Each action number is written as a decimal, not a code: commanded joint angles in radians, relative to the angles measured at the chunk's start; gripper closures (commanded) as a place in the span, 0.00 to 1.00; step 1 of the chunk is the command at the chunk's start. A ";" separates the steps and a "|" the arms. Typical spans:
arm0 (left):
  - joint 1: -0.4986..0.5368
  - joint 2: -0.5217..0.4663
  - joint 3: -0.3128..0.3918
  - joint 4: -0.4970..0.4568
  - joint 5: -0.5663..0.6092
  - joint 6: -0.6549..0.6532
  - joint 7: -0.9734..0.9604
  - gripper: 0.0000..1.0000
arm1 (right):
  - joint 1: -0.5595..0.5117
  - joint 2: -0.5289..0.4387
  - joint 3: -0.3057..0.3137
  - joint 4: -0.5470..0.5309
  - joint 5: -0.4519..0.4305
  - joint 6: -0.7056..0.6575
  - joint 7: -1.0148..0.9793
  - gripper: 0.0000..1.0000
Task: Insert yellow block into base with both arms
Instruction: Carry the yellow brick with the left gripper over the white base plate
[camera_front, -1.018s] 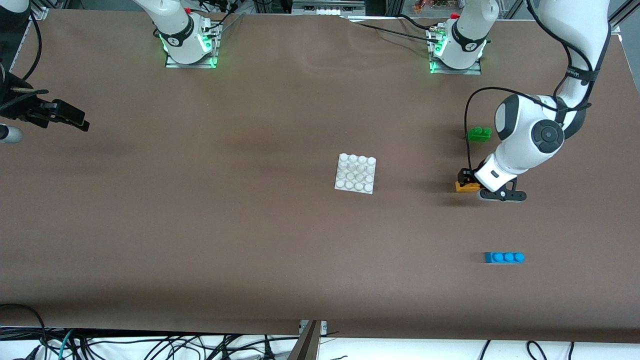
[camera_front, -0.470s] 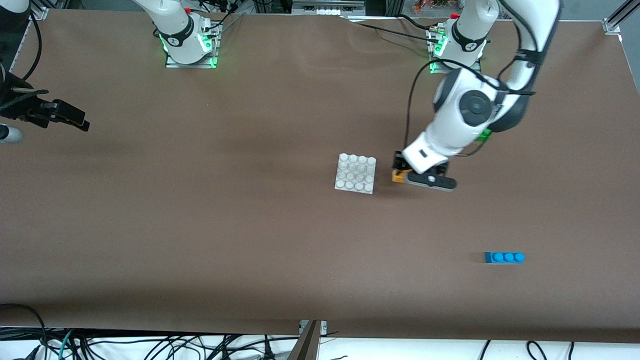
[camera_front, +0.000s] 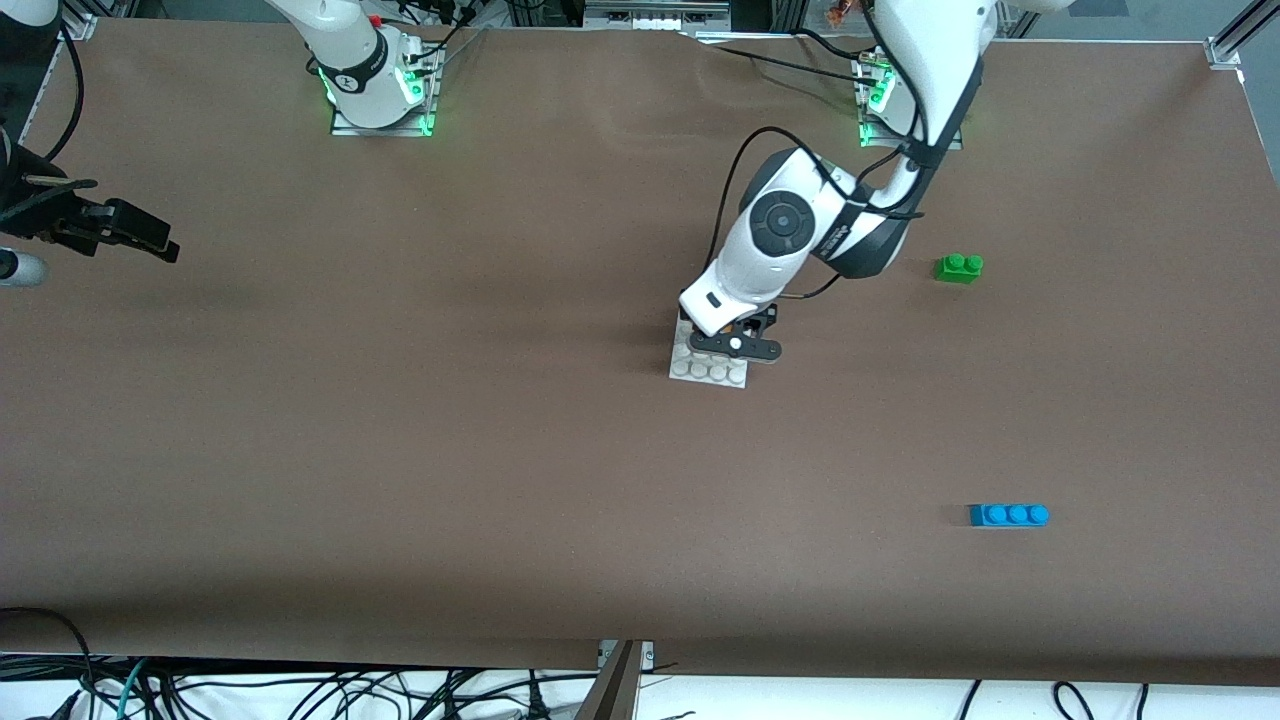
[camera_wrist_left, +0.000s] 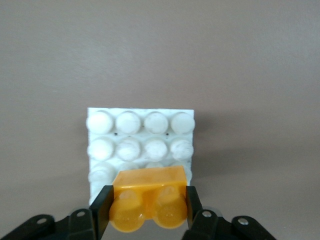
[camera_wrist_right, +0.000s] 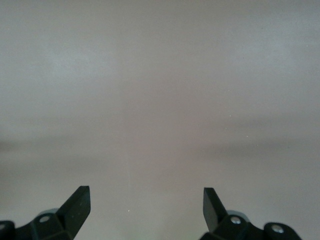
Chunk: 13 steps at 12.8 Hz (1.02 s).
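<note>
Over the base (camera_wrist_left: 140, 131) our left gripper (camera_wrist_left: 148, 205) clamps the yellow block (camera_wrist_left: 149, 199); toward the right arm's end of the table, our right gripper (camera_wrist_right: 146, 206) waits, fingers wide.

No readable text, label or number on anything

left pincer (camera_wrist_left: 147, 206) with yellow block (camera_wrist_left: 148, 202) over base (camera_front: 710, 372) | right pincer (camera_wrist_right: 145, 205) waits over table edge
</note>
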 joint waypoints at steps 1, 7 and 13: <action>-0.007 0.020 0.019 0.040 -0.005 -0.023 -0.001 1.00 | -0.014 -0.009 0.008 -0.009 0.017 -0.006 -0.012 0.00; -0.007 0.037 0.021 0.039 0.002 -0.023 -0.004 1.00 | -0.014 -0.010 0.008 -0.009 0.017 -0.006 -0.012 0.00; -0.009 0.045 0.021 0.025 0.004 -0.026 -0.006 1.00 | -0.014 -0.009 0.008 -0.009 0.017 -0.006 -0.013 0.00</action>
